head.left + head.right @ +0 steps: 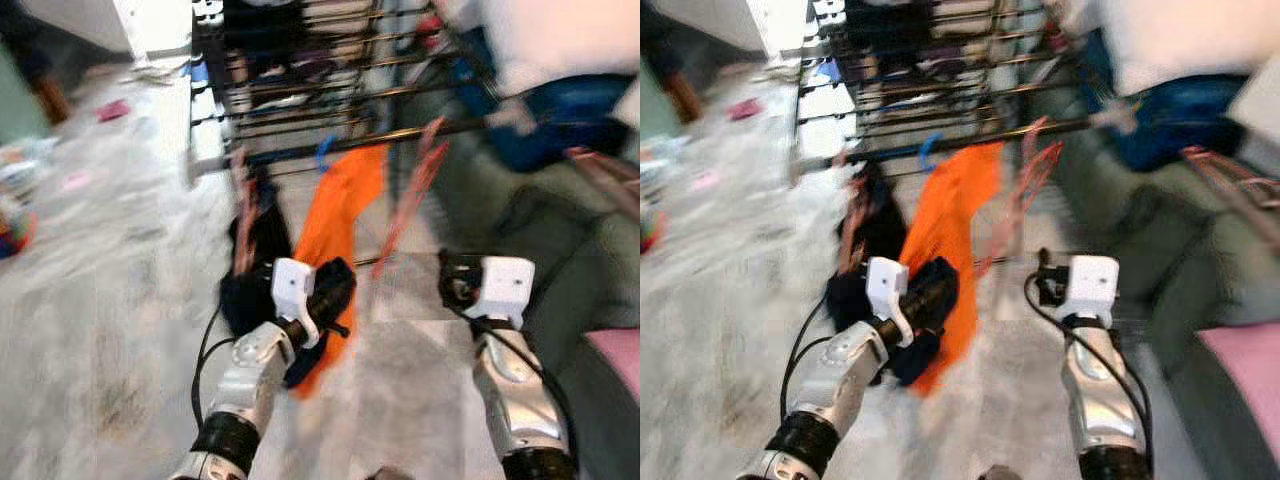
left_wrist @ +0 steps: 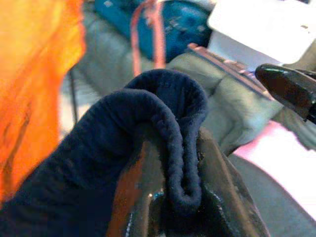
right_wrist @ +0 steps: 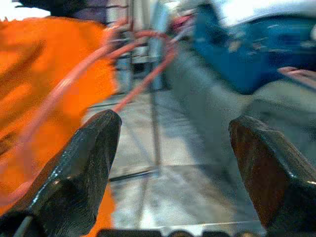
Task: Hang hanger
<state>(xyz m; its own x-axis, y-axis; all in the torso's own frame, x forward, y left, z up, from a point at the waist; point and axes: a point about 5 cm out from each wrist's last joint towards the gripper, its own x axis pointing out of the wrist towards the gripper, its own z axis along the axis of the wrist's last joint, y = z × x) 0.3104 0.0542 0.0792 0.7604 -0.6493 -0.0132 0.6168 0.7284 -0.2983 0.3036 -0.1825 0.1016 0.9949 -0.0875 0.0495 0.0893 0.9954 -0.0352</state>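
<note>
A thin red hanger point(image 1: 413, 192) hangs from the front rod of a black drying rack point(image 1: 300, 95), next to an orange cloth point(image 1: 340, 215) on a blue hook. My left gripper point(image 1: 330, 290) is below the rod, shut on a dark navy garment point(image 2: 98, 163) whose folded edge is pinched between its fingers. A little below and right of the red hanger, my right gripper point(image 3: 175, 163) is open with nothing in it; its wrist view looks at the red hanger point(image 3: 143, 64). The eye views are blurred.
A black garment on a pinkish hanger point(image 1: 245, 215) hangs left of the orange cloth. To the right is a grey sofa point(image 1: 560, 260) with a blue item point(image 1: 560, 115), a white cushion point(image 1: 560, 40) and a pink cushion point(image 1: 615, 355). Pale floor with small clutter point(image 1: 110, 110) lies to the left.
</note>
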